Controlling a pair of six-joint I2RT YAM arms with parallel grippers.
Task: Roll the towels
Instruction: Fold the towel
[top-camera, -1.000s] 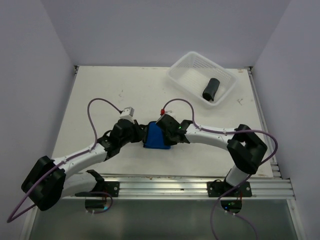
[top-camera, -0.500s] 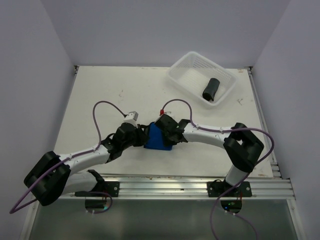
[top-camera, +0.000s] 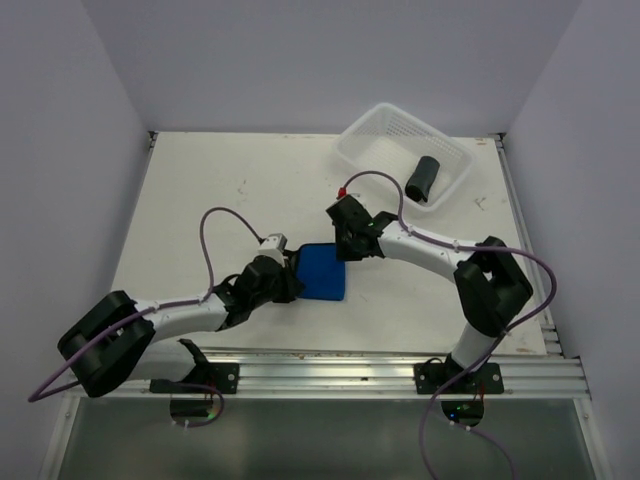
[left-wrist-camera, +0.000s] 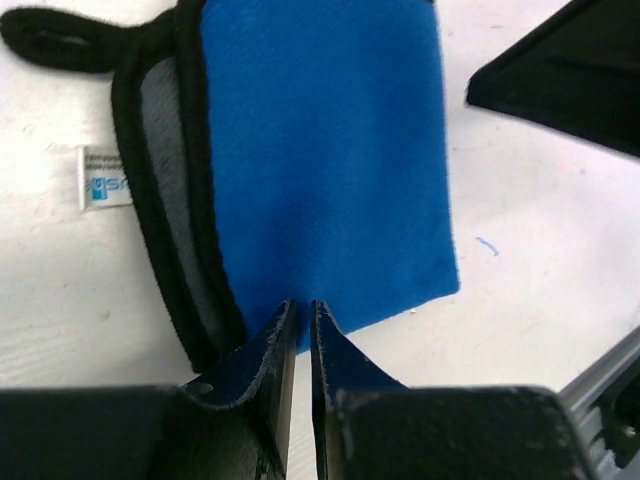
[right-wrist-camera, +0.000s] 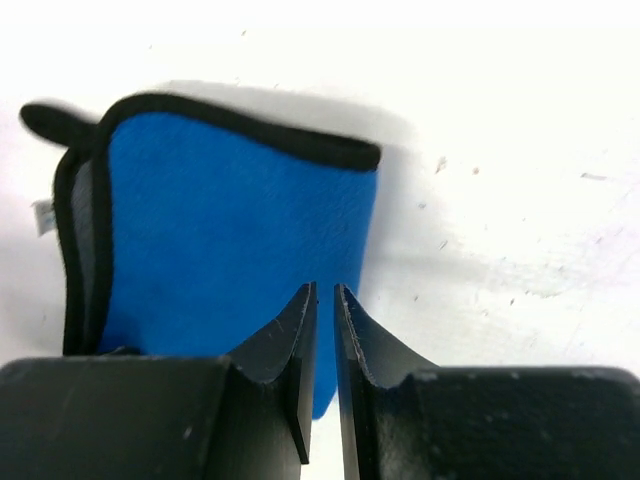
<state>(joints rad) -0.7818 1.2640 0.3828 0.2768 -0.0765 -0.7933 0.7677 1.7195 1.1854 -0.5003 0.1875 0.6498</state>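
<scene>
One soft rectangular blue towel (top-camera: 322, 272), black-edged.

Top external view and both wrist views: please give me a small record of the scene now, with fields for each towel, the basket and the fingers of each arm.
blue towel: folded flat on the table, not rolled; black edging
dark towel: rolled, lying in the basket
basket: white, at the table's far right
left fingers: close together at the blue towel's edge; a pinch cannot be confirmed
right fingers: close together, nothing seen between them, by the towel's far edge
task state: one towel rolled, one not yet
</scene>
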